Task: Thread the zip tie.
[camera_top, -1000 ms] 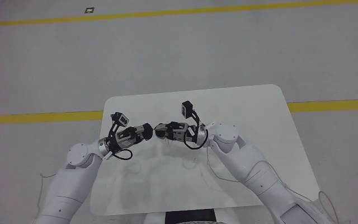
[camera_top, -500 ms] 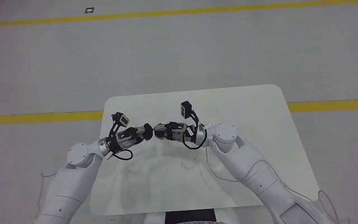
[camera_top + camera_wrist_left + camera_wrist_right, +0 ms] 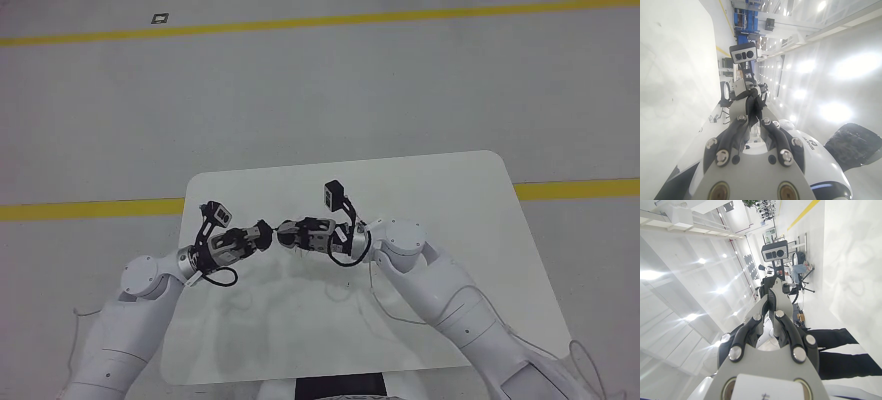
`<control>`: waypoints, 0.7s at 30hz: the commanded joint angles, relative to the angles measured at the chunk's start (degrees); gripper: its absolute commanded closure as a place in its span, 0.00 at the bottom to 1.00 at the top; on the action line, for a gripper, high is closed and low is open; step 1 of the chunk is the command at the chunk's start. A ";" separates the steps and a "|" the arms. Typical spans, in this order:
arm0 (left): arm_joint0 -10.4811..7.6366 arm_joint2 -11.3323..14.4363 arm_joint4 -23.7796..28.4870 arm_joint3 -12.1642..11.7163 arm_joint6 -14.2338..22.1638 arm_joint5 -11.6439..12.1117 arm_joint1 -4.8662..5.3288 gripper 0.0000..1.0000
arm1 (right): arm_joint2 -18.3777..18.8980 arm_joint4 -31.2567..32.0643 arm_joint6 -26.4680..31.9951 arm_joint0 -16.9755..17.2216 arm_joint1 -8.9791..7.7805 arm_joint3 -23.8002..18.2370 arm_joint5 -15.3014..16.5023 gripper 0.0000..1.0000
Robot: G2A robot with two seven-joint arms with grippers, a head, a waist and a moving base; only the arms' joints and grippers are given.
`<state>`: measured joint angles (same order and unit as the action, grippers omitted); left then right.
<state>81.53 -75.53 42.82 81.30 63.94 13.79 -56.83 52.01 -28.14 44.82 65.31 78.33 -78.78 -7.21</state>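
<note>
— Where is the zip tie sitting?

— I am failing to make it out; it is too thin. The left claw (image 3: 262,232) and right claw (image 3: 285,233) are meeting tip to tip above the white table (image 3: 440,200), both with fingers drawn together, so I am guessing it is lying between them.

— How is it going to handle?

— Light, springy and slippery, I am judging; gripping close behind the tail end is looking wisest.

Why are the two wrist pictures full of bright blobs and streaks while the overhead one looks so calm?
Left wrist view: round white ceiling lights bloom into broad hazy patches, veiling that side. Right wrist view: similar ceiling lights throw star-shaped streaks. Top view: looks down on the rounded white table under even light, no glare.
</note>
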 commanded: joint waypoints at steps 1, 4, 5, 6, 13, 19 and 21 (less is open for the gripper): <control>-0.02 0.04 0.02 -0.03 0.03 0.01 0.01 1.00 | -0.02 -0.04 0.18 0.07 -0.03 -0.10 0.10 1.00; 0.07 -0.06 0.11 -0.06 0.10 0.14 0.06 1.00 | -0.02 -0.15 0.25 0.16 -0.05 -0.27 0.18 1.00; 0.11 -0.11 0.10 -0.04 0.13 0.20 0.08 1.00 | 0.00 -0.18 0.25 0.18 -0.06 -0.32 0.21 1.00; 0.16 -0.20 0.11 -0.03 0.15 0.26 0.10 1.00 | 0.08 -0.30 0.18 0.24 -0.07 -0.35 0.24 1.00; 0.74 -1.38 -0.16 -0.12 0.52 0.81 0.42 1.00 | 2.09 -0.70 -1.40 1.70 -0.58 -0.81 0.44 0.00; 1.01 -2.23 0.99 0.85 1.29 0.85 0.59 1.00 | 2.82 0.05 -2.14 2.39 -0.86 -1.53 0.42 0.00; 1.01 -2.23 0.99 0.85 1.29 0.85 0.59 1.00 | 2.82 0.05 -2.14 2.39 -0.86 -1.53 0.42 0.00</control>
<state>82.55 -77.77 43.89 82.20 65.25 14.64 -56.24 54.84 -28.09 42.67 67.71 77.47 -80.32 -6.79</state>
